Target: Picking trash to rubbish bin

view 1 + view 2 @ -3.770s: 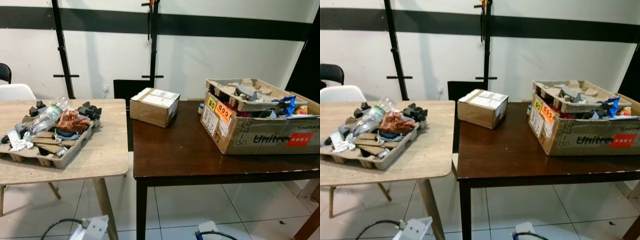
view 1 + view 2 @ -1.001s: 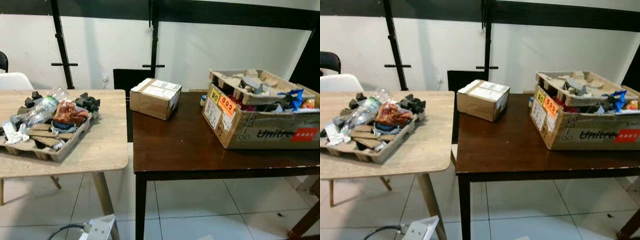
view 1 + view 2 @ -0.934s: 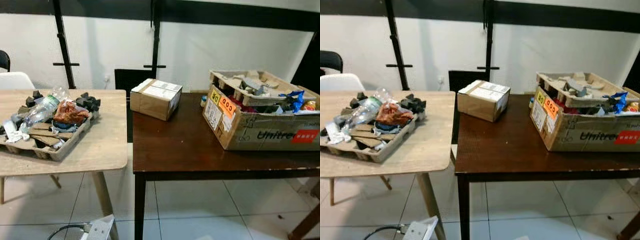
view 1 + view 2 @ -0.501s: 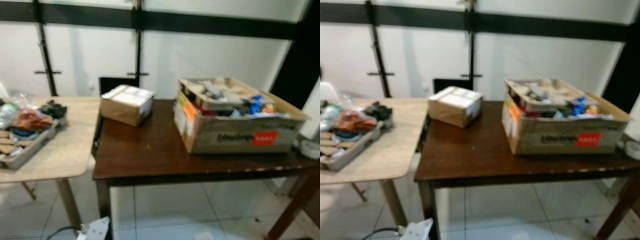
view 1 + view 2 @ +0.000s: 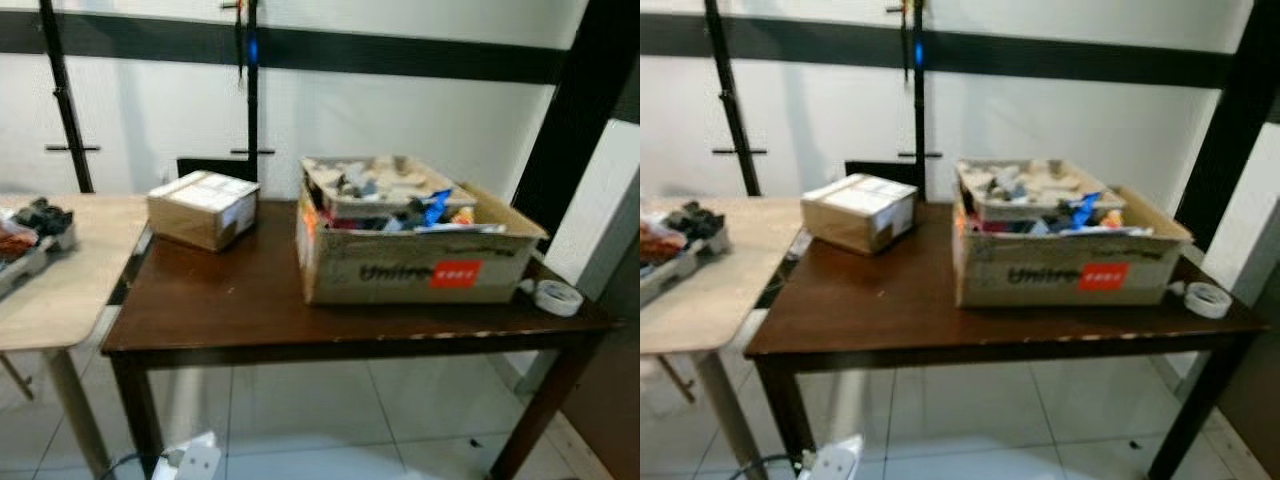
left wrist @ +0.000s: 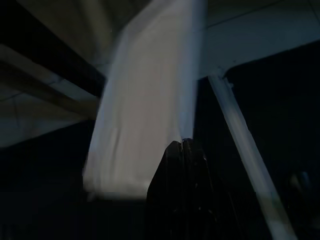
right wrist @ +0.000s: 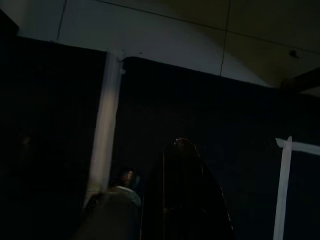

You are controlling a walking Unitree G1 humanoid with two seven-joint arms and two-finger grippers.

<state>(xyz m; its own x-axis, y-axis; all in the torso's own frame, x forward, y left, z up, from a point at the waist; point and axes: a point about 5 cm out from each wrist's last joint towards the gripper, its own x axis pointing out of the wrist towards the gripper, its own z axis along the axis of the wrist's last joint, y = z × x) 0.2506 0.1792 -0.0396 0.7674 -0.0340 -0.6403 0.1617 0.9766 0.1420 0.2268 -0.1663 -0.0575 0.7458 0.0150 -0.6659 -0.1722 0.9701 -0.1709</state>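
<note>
Dark table (image 5: 250,310) dead ahead, big carton (image 5: 410,265) crammed with trash on it, small box (image 5: 203,208) near its left, tape roll (image 5: 557,296) at the right edge, pale table (image 5: 60,290) alongside.

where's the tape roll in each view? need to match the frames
Left eye view: tape roll on the dark table's right end, just right of the Unitree box.
Right eye view: same spot, beside the box.
Left wrist view: too dark to tell.
Right wrist view: too dark to tell.
Shared landmark: the box's red label.
</note>
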